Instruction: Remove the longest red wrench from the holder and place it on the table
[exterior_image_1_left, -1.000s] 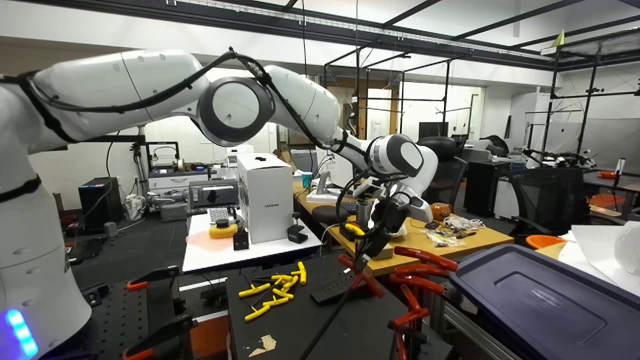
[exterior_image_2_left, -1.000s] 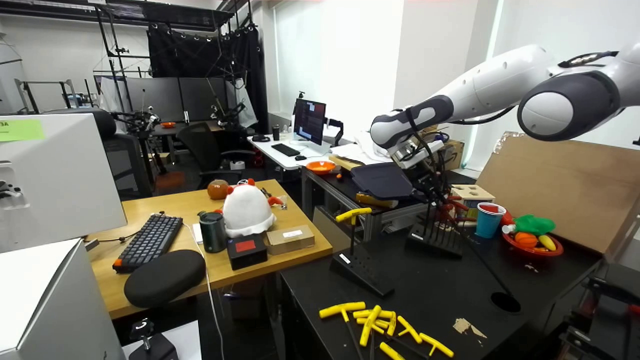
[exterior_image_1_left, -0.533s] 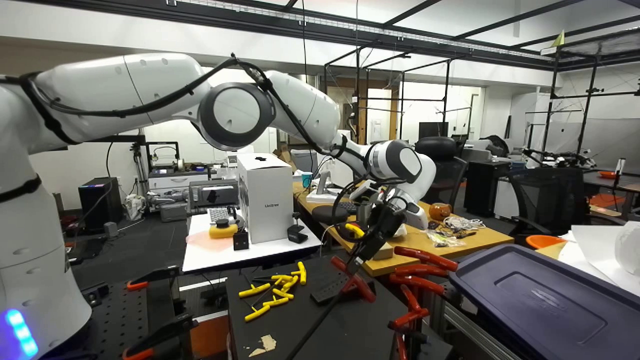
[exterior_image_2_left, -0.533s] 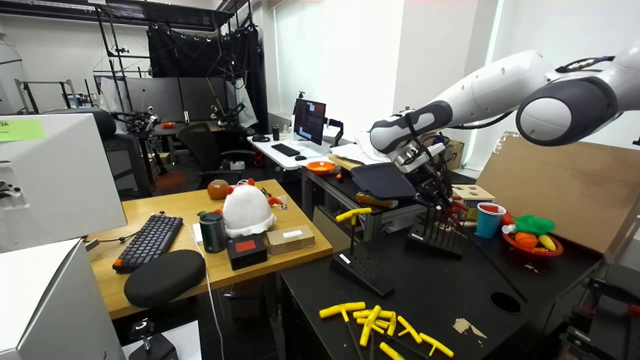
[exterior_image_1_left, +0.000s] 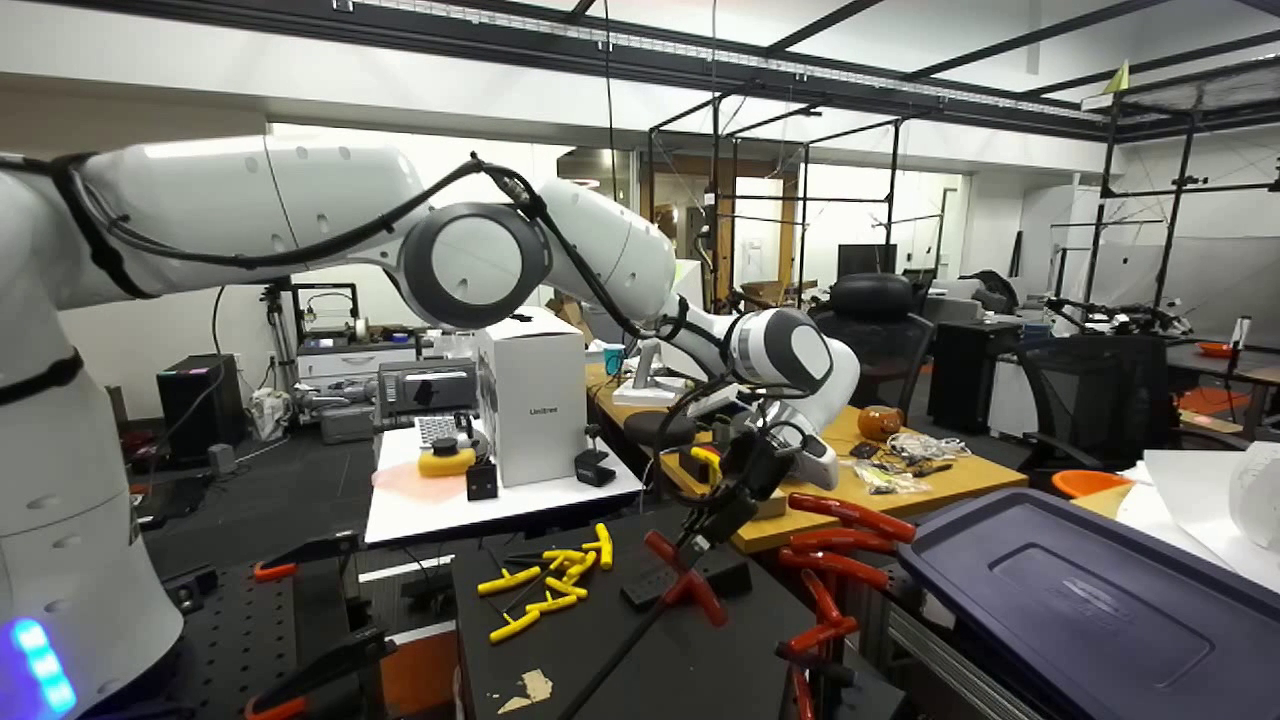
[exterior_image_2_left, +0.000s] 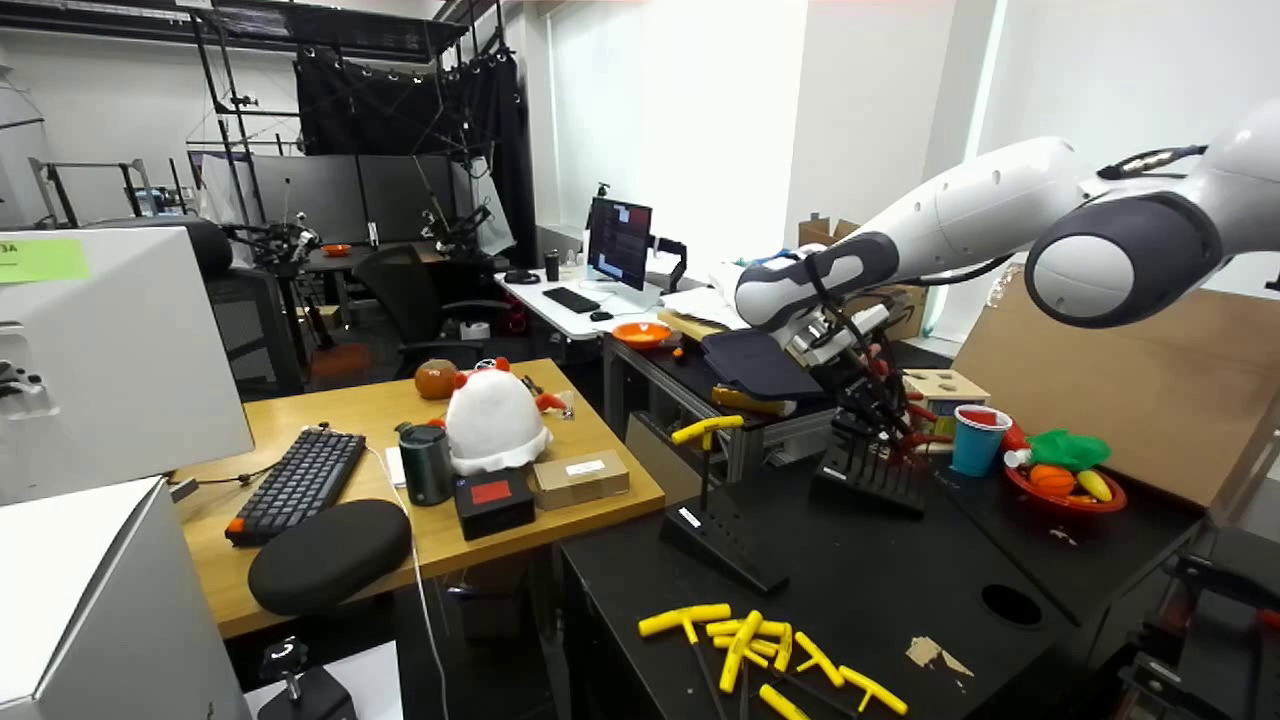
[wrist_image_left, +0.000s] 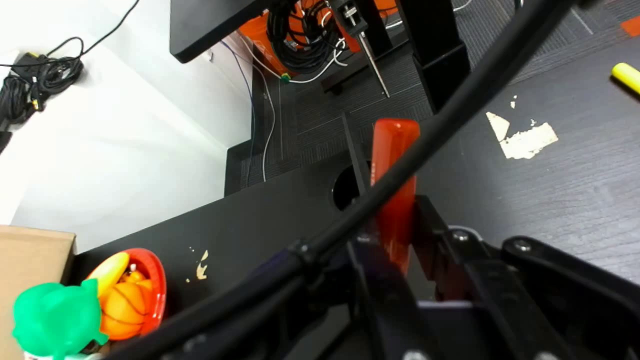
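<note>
Where the white arm reaches over the black counter in an exterior view, yellow tools lie in a pile on the left. Next sits a low black rack. Then the jaws are squeezed tight on the long red wrench, out of the holder, with its thin black rod slanting down. Farther right, other red wrenches stand in that holder, then a big purple lid.

On the worktop, in an exterior view, a cup stands right of the wrench holder and a bowl holding a ball farther right. Before the holder, leftward, sits a tool rack with one T-handle wrench; farther before the holder lie loose T-handle wrenches.
</note>
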